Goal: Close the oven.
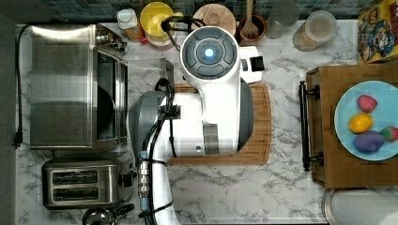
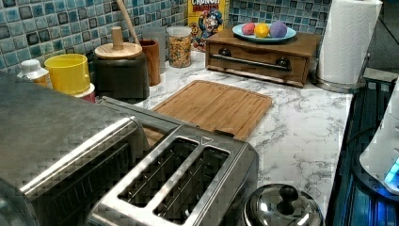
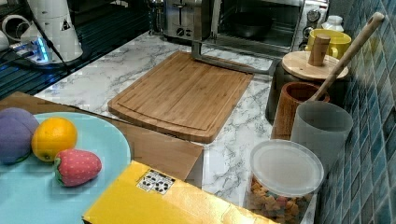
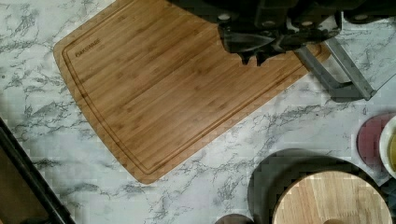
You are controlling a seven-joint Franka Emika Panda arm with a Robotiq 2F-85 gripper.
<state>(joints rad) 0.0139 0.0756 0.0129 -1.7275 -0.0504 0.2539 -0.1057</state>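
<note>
Wrist view: your end effector (image 4: 252, 57) sits closed above the cutting board (image 4: 163, 84); oven (image 3: 261, 23) door's open.

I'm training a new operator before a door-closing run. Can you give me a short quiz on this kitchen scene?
1. True or false: the oven door is already shut.
2. What lies on the blue plate? A) toy fruit B) slices of bread C) spoons
3. Fill in: in the top view, the smaller steel appliance just below the oven is a two-slot ____.

Key
1. False: the glass door hangs open, with its bar handle down by the cutting board.
2. A
3. toaster
</note>
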